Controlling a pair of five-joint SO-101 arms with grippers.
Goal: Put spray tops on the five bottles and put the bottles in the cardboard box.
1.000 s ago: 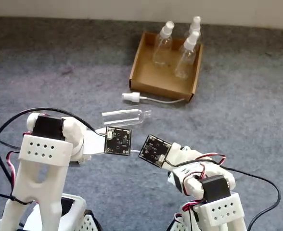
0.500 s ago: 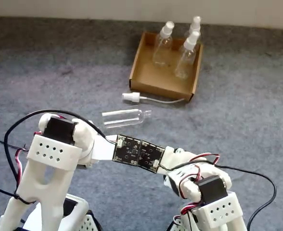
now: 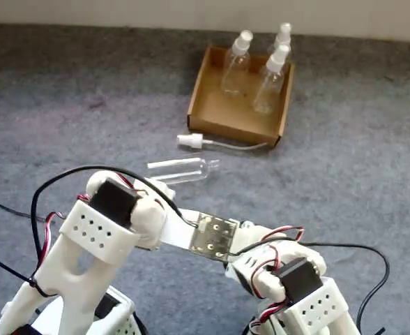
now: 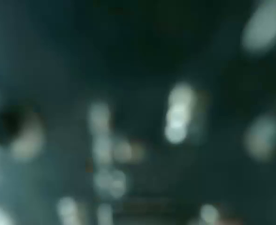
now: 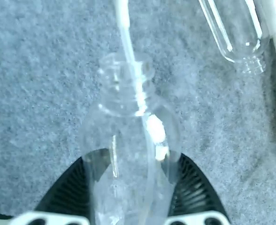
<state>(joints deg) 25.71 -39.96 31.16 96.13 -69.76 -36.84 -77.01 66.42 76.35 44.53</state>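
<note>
My right gripper (image 5: pixel 133 164) is shut on a clear bottle (image 5: pixel 128 140) that it holds with the open neck pointing away from the camera. A thin white spray tube (image 5: pixel 127 51) reaches down into that neck. In the high view the left arm's wrist (image 3: pixel 212 237) lies right over the right arm's end at the table's near middle. The left wrist view is a dark blur. A second clear bottle (image 3: pixel 180 169) lies on its side on the carpet, also seen as the lying bottle (image 5: pixel 234 28). A loose spray top (image 3: pixel 191 141) with its tube lies just beyond it.
The cardboard box (image 3: pixel 212 115) sits at the far middle and holds three upright bottles with spray tops (image 3: pixel 269 80). Grey carpet (image 3: pixel 358 167) covers the table, with open room to the left and right of the box.
The left arm has swung right, and its wrist now covers the right arm's end, where the two stood apart before. The lying bottle and loose spray top have not moved.
</note>
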